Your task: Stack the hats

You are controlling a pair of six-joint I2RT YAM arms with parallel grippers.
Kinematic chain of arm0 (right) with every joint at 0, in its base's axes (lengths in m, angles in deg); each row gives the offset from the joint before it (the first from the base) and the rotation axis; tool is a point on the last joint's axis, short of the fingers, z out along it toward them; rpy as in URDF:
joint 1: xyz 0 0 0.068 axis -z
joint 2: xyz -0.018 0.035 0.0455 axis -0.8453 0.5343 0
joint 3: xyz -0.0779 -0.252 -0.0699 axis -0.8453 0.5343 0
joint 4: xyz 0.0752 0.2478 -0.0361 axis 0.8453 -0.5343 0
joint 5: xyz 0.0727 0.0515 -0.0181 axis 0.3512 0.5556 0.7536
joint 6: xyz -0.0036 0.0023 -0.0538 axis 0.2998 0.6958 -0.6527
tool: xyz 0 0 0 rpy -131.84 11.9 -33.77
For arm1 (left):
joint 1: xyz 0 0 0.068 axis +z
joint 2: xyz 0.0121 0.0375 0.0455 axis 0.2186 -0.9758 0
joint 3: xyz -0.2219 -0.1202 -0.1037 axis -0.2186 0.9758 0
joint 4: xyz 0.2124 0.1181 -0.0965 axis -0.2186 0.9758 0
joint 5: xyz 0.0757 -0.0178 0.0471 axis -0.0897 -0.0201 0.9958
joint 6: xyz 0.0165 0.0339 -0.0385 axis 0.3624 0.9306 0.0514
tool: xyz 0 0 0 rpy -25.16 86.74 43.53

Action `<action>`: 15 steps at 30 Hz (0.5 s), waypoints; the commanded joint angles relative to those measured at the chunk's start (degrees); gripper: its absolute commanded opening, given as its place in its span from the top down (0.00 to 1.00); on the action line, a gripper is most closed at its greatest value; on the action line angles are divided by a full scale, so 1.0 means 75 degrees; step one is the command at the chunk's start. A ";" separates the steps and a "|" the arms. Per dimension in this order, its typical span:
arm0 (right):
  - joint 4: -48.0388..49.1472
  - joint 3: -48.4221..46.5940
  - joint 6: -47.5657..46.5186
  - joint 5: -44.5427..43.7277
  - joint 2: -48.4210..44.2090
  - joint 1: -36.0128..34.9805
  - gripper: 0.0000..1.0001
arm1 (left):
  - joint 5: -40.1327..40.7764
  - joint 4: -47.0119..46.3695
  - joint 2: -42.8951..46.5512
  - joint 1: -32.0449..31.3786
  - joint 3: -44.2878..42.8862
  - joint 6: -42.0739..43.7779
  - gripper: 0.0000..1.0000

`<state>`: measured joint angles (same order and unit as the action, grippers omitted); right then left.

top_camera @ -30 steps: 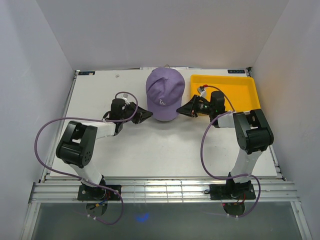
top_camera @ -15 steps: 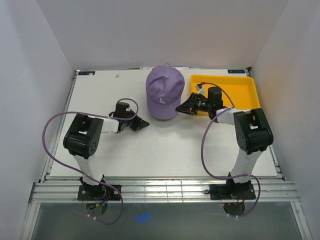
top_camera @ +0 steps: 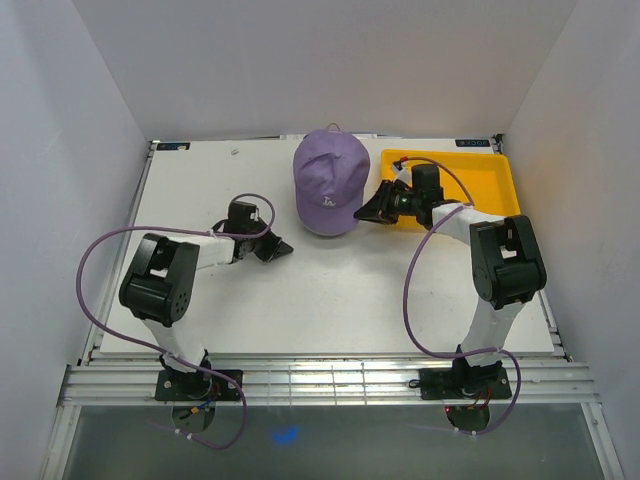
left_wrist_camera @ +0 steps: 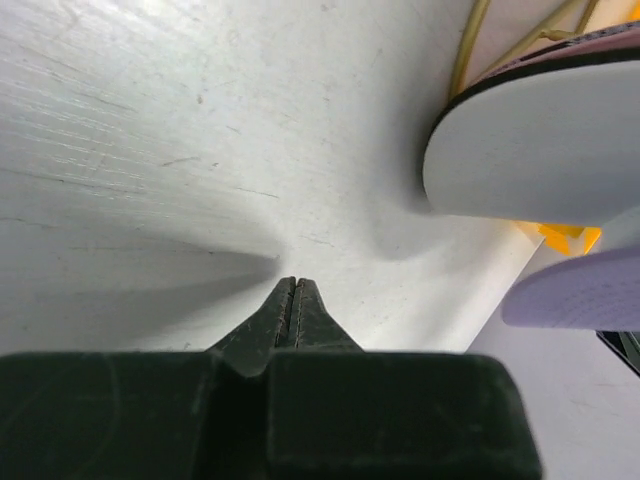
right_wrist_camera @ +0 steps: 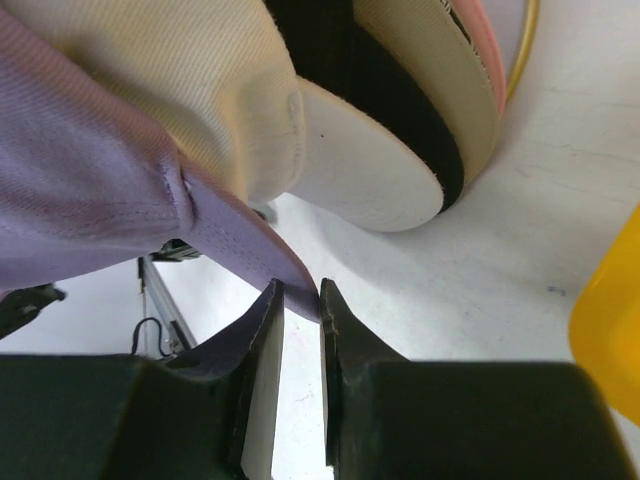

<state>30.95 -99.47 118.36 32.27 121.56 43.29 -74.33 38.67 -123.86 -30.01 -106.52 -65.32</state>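
The hats sit as one pile at the back middle of the table, with the purple hat (top_camera: 330, 185) on top. The right wrist view shows the purple hat (right_wrist_camera: 90, 190) over the white hat's brim (right_wrist_camera: 370, 170), with a black layer (right_wrist_camera: 400, 110) and a pink edge (right_wrist_camera: 485, 50) beneath. My right gripper (top_camera: 362, 214) (right_wrist_camera: 298, 292) is at the pile's right side, shut on the edge of the purple brim. Left of the pile, my left gripper (top_camera: 285, 245) (left_wrist_camera: 295, 283) lies low over the table, shut and holding nothing. Ahead of it are the white brim (left_wrist_camera: 540, 150) and the purple brim (left_wrist_camera: 580, 295).
A flat yellow tray (top_camera: 470, 175) lies right of the pile, under my right wrist. Thin gold wire (left_wrist_camera: 470, 45) shows beneath the hats. White walls close in the table on three sides.
My left gripper has moved down toward the table and its jaws have shut. My right gripper has moved slightly toward the back with the purple brim.
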 commanded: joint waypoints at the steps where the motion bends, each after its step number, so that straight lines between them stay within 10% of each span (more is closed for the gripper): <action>1: -0.2142 -0.0292 -0.0893 -0.2184 0.0404 0.0082 0.92 | 0.0150 0.0345 0.0703 -0.0025 -0.0429 0.0306 1.00; 15: -0.3104 -0.0845 -0.1749 -0.3438 0.0662 0.0035 0.92 | -0.0144 0.0743 0.1125 -0.0002 -0.1226 0.0435 1.00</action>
<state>13.27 -105.42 108.54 13.60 125.97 43.46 -74.71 43.31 -119.01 -30.01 -112.64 -63.20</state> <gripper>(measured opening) 0.082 0.022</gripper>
